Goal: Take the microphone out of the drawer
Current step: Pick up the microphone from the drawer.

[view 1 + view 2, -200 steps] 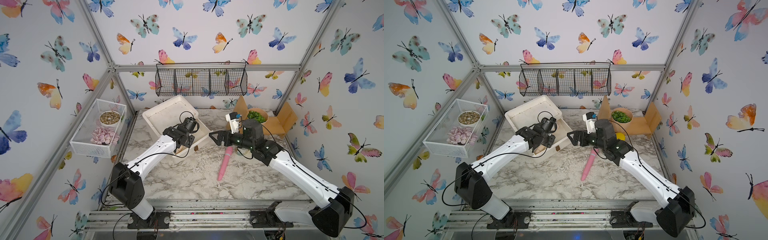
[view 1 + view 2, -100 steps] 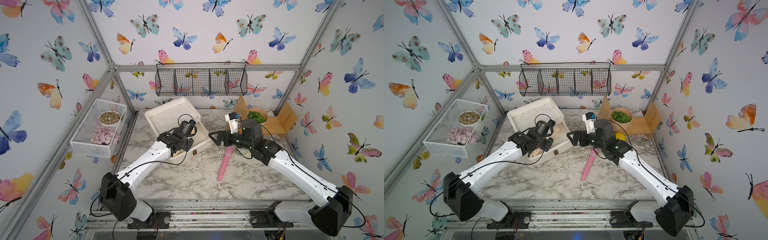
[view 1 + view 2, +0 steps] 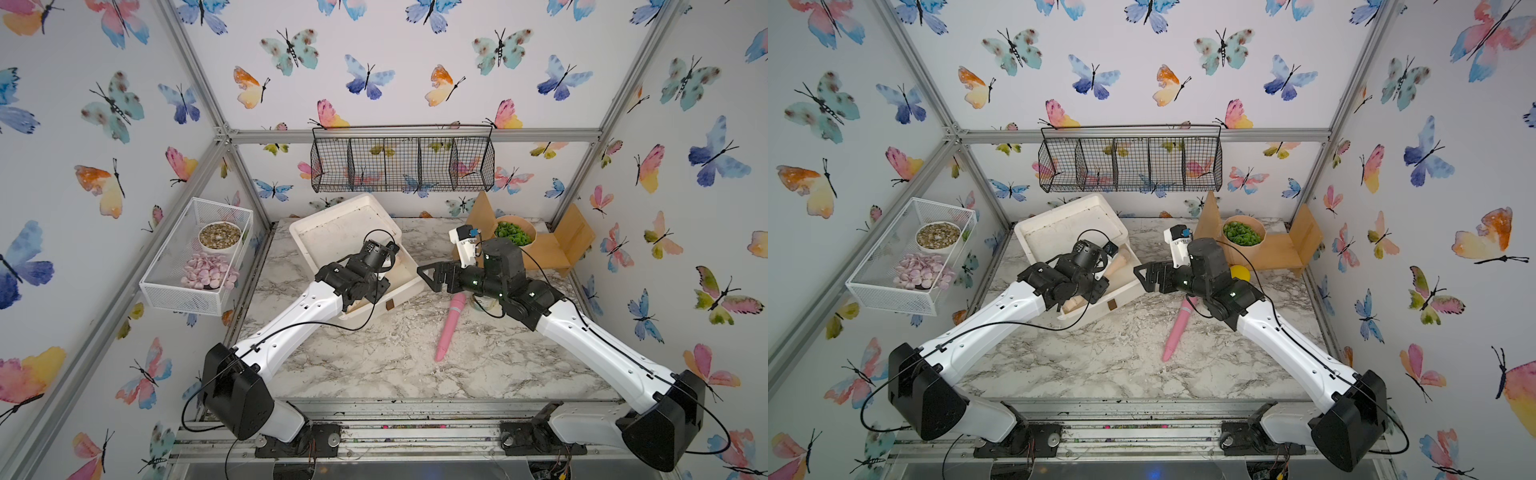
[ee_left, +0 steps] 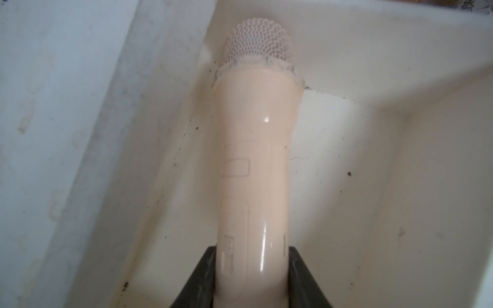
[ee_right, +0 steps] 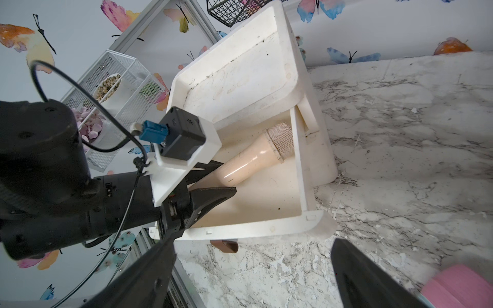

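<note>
Your left gripper [image 4: 252, 280] is clamped on the mic [image 4: 253, 160]. In the left wrist view its dark fingers [image 4: 197, 280] press on either side of the smooth beige handle, near the tail end. The mic is inside the pulled-out drawer [image 5: 298, 170]. The right wrist view shows it lying slantwise across the drawer floor, with its mesh head in the corner against a side wall and its handle running back into the left gripper [image 5: 213, 178]. You cannot tell whether the head rests on the floor or is just off it. In a top view only a short beige stretch of the mic [image 3: 1119, 262] shows past the arm, within the walls of the drawer [image 3: 1096, 309]. The drawer sticks out of a white box [image 3: 340, 237] at the back left of the table [image 3: 374, 353]. Your right gripper [image 3: 426, 278] has its jaws spread wide and holds nothing. It hovers near the drawer's right side, pointing at it. A pink stick [image 3: 449, 328] lies on the table below the right wrist, with its thin end toward the front rail, well apart from the drawer.
</note>
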{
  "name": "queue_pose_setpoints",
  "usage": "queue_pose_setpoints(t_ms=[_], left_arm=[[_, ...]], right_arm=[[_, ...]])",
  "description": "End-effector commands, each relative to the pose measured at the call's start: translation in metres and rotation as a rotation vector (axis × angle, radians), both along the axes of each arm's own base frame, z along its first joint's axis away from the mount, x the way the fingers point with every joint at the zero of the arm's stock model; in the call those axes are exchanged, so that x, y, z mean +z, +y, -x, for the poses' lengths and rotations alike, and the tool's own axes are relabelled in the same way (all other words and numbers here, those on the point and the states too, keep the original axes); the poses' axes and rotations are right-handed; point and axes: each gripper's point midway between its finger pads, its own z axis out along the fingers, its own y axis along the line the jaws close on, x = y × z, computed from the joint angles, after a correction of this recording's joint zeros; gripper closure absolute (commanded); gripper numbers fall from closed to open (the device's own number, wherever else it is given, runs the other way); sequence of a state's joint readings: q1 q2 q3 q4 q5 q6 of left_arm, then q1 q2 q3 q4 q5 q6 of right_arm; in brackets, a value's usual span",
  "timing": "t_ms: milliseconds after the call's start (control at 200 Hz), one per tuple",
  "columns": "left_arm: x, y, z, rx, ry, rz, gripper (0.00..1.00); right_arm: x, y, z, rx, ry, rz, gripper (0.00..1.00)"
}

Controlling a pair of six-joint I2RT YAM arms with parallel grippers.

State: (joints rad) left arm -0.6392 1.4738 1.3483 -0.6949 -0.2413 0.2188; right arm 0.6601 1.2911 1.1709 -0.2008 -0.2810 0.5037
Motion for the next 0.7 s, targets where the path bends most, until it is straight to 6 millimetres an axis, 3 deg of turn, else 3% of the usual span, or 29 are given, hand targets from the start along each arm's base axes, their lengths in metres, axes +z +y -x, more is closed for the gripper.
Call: queue_pose_setpoints(t_ms=[0,290,466,696], left_arm=[[0.003,-0.005,0.012,-0.066,0.02,-0.004,0.65],[0.008,0.001,0.017,-0.056,-0.023,-0.053,0.66],[0.035,0.01,0.012,0.013,-0.105,-0.027,0.66],[0.062,0.006,0.005,0.067,-0.15,0.058,0.65]], right_arm=[[0.01,-0.003,-0.005,-0.02,-0.039,0.008,0.02],[0.013,0.001,-0.006,-0.006,-0.039,0.004,0.02],[0.015,0.0,-0.007,-0.008,-0.042,0.008,0.02],[0.021,-0.001,-0.006,-0.016,-0.055,-0.017,0.02]])
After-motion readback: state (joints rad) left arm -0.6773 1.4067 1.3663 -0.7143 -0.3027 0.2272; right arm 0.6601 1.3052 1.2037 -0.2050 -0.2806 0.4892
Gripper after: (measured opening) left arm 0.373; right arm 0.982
